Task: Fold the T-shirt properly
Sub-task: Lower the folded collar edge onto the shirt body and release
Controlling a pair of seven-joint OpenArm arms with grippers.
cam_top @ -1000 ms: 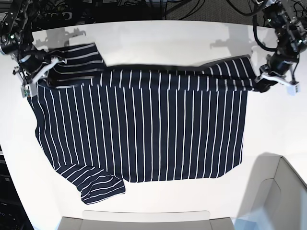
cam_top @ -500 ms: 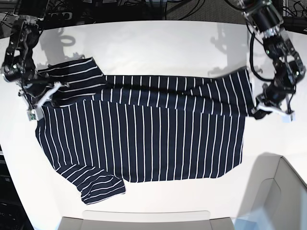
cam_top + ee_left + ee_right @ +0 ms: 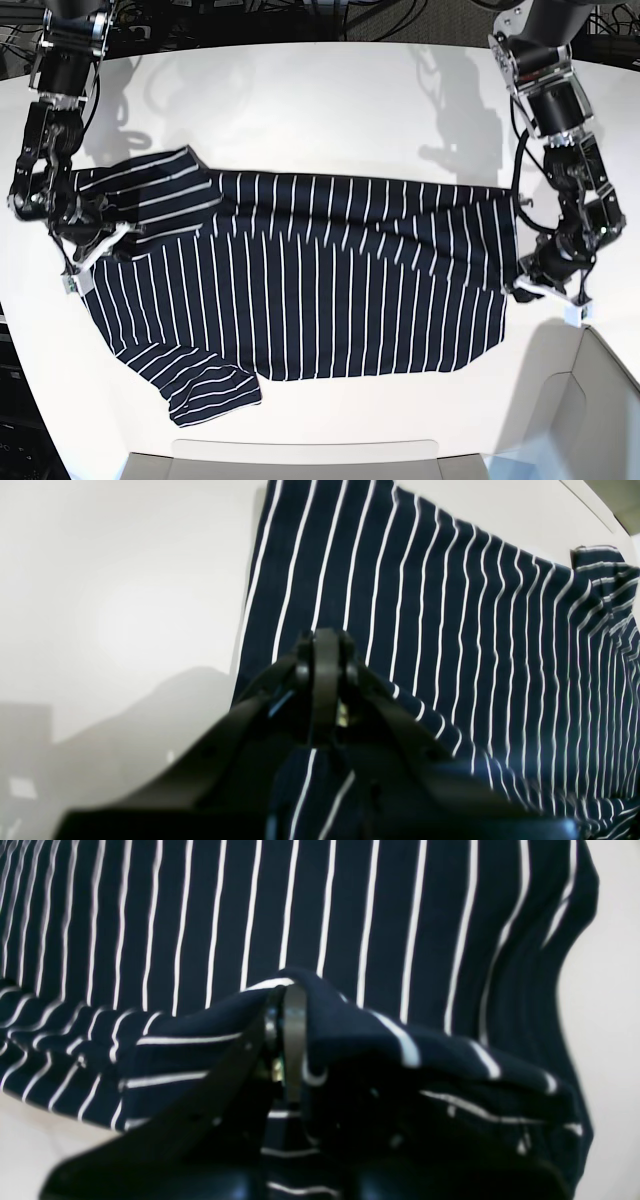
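as both arms reach down, jaws pinch t-shirt (image 3: 320, 280) edge.

Bright overhead light, soft arm shadows, blurred wrist-view foregrounds.

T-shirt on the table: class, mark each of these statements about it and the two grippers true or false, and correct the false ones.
1. The T-shirt is plain white. False: it is dark navy with thin white stripes.
2. The left gripper is shut on the T-shirt's edge. True.
3. The right gripper hangs open above the cloth. False: it is shut on a fold of the T-shirt.
4. One sleeve lies flat at the near left corner in the base view. True.
5. The T-shirt lies on a white table. True.
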